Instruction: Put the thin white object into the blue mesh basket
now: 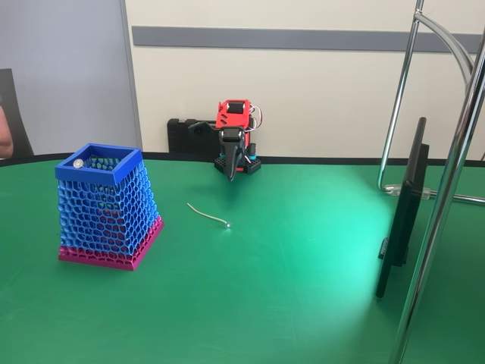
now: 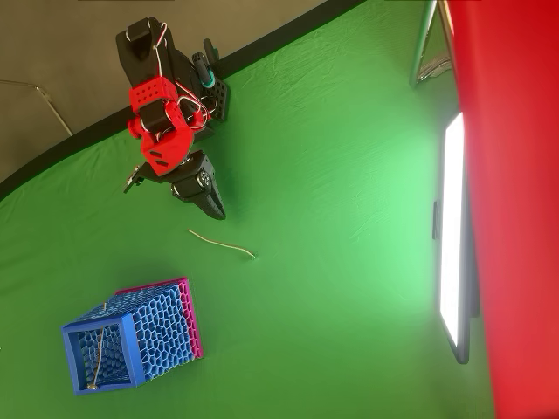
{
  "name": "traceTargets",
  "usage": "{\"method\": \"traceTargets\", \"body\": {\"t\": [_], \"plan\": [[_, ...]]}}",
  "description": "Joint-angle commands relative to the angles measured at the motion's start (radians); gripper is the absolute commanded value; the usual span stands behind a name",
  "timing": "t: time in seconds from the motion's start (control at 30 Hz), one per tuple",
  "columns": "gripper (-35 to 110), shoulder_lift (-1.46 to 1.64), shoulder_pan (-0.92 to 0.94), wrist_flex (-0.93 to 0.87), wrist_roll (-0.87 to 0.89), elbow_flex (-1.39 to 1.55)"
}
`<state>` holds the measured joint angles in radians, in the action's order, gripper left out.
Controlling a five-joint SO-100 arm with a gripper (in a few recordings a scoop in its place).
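One thin white object (image 1: 208, 214) lies flat on the green table (image 1: 303, 265), well apart from the blue mesh basket (image 1: 110, 208). The gripper (image 1: 230, 173), its jaws apparently pressed together, is best spread, then lowered across the wire's middle.

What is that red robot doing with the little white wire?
Nothing is being held yet. The red robot arm sits folded at the back of the green table, its pincer pointing down near its base. The thin white wire lies flat on the table in front of it, untouched. The blue mesh basket stands to the left in the fixed view, apart from the wire. Another similar wire seems to be already inside the basket.
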<state>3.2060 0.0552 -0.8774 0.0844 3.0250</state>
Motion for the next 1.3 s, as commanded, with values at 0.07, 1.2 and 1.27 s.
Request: {"method": "traceTargets", "body": {"t": [0.07,1.2,1.27], "plan": [[1,-0.109,0.005,-0.005,0.051,-0.097],[12,-1.275,-0.012,-0.028,0.532,-0.785],[13,-1.356,-0.014,-0.044,0.557,-0.836]]}}
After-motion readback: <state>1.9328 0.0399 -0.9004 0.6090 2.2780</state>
